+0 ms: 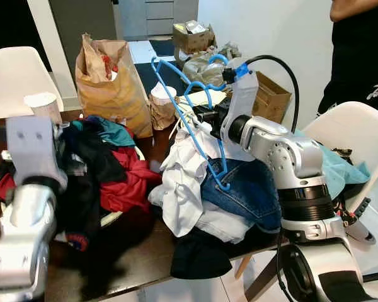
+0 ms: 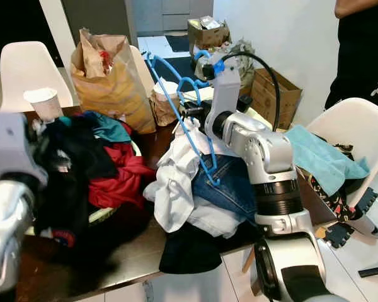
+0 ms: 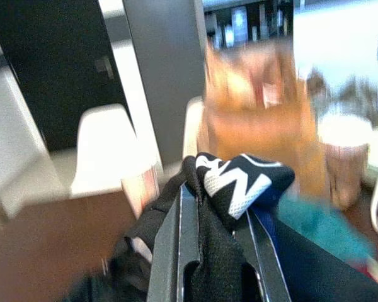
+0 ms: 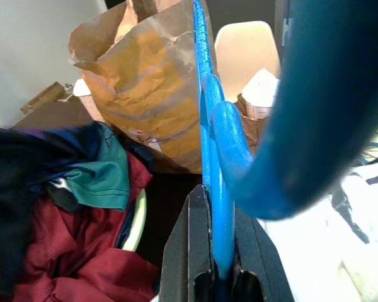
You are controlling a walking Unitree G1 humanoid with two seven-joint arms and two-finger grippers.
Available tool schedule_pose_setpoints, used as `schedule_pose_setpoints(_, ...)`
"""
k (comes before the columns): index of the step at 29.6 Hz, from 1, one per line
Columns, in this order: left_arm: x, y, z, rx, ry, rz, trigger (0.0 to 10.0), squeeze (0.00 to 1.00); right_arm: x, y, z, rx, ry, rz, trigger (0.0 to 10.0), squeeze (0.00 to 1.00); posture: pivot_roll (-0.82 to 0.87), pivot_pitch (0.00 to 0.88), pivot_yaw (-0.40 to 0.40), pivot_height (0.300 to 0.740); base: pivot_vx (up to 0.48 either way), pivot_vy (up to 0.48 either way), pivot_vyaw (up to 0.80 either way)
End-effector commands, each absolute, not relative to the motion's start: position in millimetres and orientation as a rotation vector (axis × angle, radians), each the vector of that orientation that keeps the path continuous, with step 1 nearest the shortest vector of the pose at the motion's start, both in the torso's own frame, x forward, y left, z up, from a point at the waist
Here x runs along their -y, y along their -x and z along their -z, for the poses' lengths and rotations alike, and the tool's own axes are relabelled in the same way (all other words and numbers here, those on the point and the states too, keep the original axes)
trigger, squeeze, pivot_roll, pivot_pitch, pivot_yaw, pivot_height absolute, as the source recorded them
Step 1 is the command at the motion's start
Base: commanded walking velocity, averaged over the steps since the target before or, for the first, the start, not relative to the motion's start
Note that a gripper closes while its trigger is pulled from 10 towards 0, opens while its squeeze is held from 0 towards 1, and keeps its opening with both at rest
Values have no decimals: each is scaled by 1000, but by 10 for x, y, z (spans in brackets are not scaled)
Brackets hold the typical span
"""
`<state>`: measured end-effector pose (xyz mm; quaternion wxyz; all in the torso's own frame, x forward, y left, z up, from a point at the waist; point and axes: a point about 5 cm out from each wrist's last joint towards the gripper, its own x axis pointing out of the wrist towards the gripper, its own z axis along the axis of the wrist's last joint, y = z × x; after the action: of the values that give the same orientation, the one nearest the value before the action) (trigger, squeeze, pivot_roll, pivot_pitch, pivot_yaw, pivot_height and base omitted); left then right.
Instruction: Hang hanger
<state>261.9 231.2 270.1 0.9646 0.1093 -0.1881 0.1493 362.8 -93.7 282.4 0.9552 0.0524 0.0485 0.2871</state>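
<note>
A dark table (image 1: 152, 264) is heaped with clothes (image 1: 195, 189), with a paper bag (image 1: 110, 82) stood behind them. Above the heap, a blue hanger (image 1: 195, 129) is gripped between the closed fingers of the right gripper (image 4: 215, 264) and held tilted over white and denim garments. A black garment (image 3: 239, 182) is clamped in the left gripper (image 3: 217, 251) over the heap's left side.
</note>
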Motion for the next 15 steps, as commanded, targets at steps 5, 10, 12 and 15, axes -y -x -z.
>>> schedule_pose_setpoints(5,-2391,-2610,-3177,504,-220,-300,0,0,882,-3618,-2918,-58,-109,-604,10000,0,10,40,-23,736,0,0,0)
schedule_pose_setpoints(10,-2366,-2674,-3369,512,-202,-208,2824,0,844,-3603,-2933,-49,-116,-631,10000,0,10,31,-18,736,0,0,0)
schedule_pose_setpoints(12,-2296,-2712,-3308,478,-191,-145,4235,0,840,-3598,-2935,-48,-114,-635,10000,0,9,31,-17,736,0,0,0)
schedule_pose_setpoints(15,-2049,-2781,-3054,349,-179,42,7843,0,845,-3589,-2933,-53,-107,-640,10000,0,3,33,-13,736,0,0,0)
